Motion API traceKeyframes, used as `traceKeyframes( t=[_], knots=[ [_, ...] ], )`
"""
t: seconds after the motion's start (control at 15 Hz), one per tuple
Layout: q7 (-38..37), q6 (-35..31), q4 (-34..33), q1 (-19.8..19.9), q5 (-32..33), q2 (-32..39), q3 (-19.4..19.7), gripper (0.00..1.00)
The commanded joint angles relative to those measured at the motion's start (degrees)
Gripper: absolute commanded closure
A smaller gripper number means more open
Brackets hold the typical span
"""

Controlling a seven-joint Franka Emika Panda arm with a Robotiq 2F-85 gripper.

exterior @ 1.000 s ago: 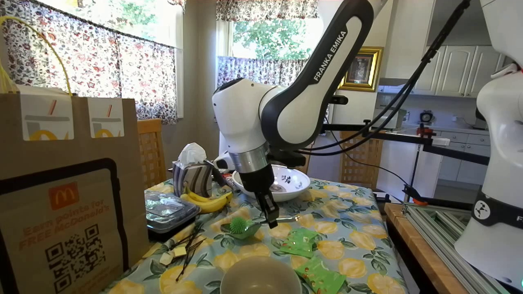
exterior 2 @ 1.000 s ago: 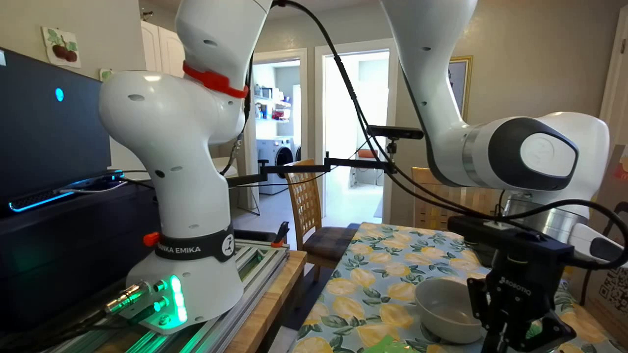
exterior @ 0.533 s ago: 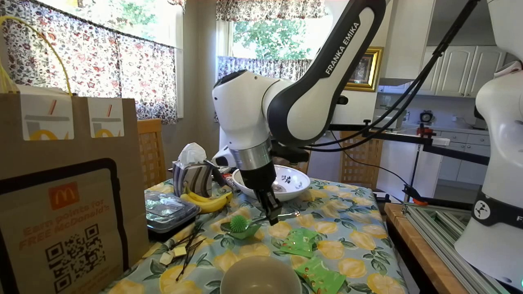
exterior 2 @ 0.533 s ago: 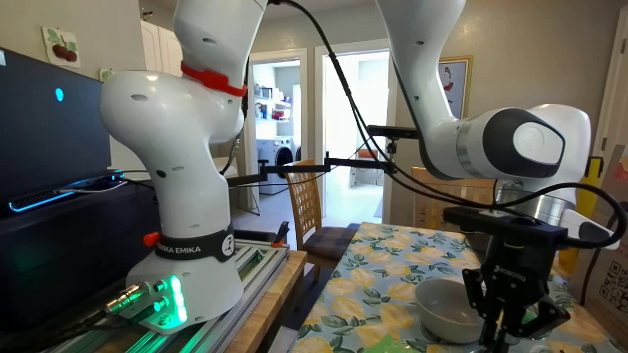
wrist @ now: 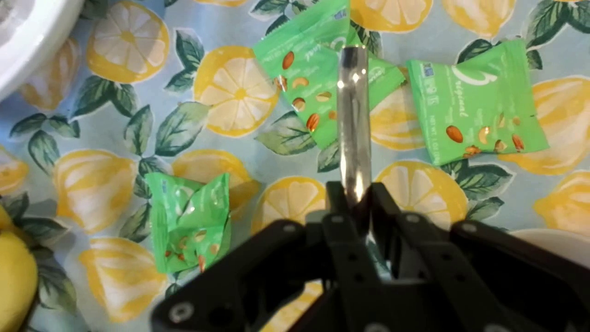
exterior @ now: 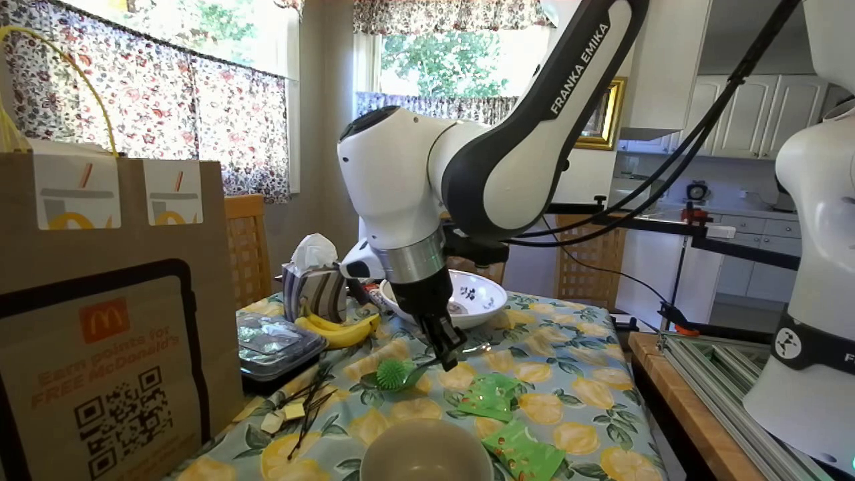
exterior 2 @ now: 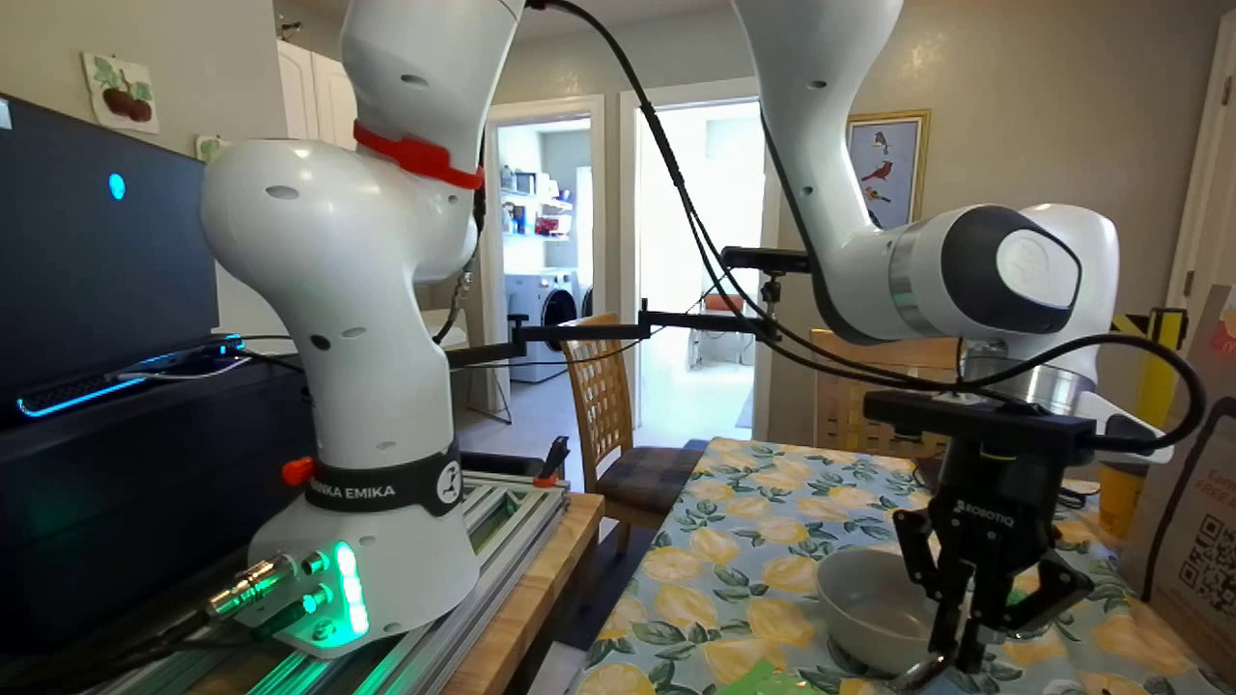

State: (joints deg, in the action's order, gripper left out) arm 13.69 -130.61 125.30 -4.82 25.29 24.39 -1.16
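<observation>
The black fingers (wrist: pixel 342 235) are drawn nearly together, pinching the handle of a long silver metal spoon (wrist: pixel 354 115); the handle is narrow, which accounts for the slight gap remaining. The grip is taken partway along, the tail of the handle projecting toward the white robot base (exterior 2: pixel 415 569) and the head lying on the opposite side, where a round green spiky ball (exterior: pixel 393 374) sits, apparently in the spoon's bowl. A firm pinch seems warranted, since a twist of the handle would likely tip the ball out. Exact tilt and clearance over the lemon-print cloth-covered surface (exterior: pixel 564 337) cannot be established. Green plastic nut packets (wrist: pixel 479 106) lie on the surface around the spoon; a round beige bowl (exterior: pixel 427 454) and a wide white bowl (exterior: pixel 491 300) stand upright to either side, with yellow bananas (exterior: pixel 344 332) near the latter. Against a second earlier, the fingers are shifted slightly toward the base, spoon and ball with them; the pinch is no wider, and bowls, bananas and packets are unmoved.
</observation>
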Motion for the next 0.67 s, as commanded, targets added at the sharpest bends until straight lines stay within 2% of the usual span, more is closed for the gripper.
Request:
traceKeyframes(
  t=[0.0, 0.6],
  knots=[
    [1.05, 2.36, 0.02, -1.11, 1.62, -0.72, -0.75, 0.96],
    [0.94, 6.71, -0.95, -4.23, 5.15, 0.49, -2.41, 0.96]
  ],
)
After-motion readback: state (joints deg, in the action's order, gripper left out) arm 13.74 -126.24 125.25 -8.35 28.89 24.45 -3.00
